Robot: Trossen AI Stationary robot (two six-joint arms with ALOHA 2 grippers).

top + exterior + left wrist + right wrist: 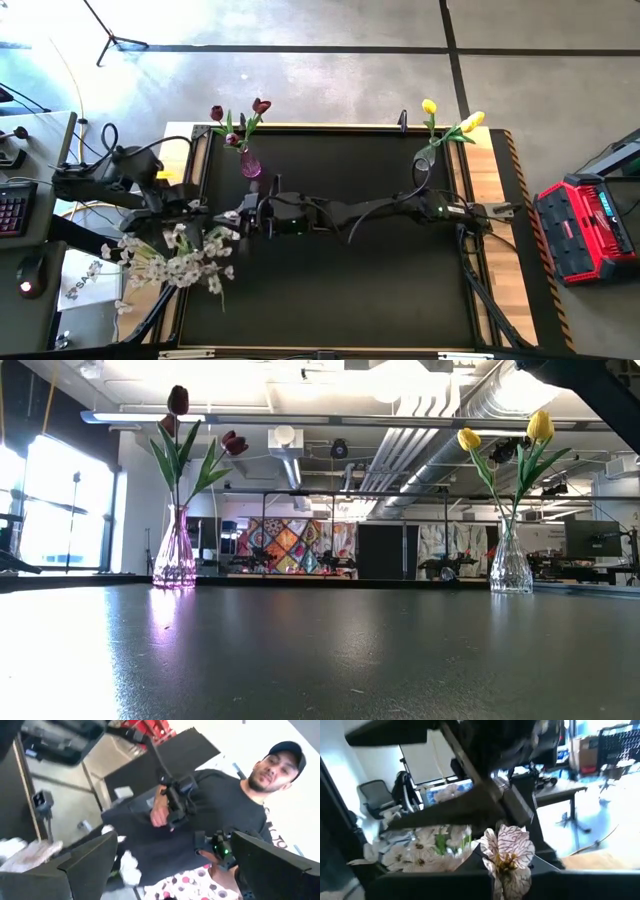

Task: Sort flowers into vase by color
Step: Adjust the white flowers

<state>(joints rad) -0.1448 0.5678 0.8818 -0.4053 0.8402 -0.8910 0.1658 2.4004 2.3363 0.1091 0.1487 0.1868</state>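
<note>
At lower left of the high view, the white sprays (178, 262) lie bunched at the table's edge, the right gripper (507, 870) pinching one light, floppy blossom, best held by its stiffer stem; the left gripper (215, 214) hovers alongside, fingers (87, 865) spread.

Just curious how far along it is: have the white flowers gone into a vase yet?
No, the white flowers lie bunched at the table's left edge, outside the pink vase and clear vase.
</note>
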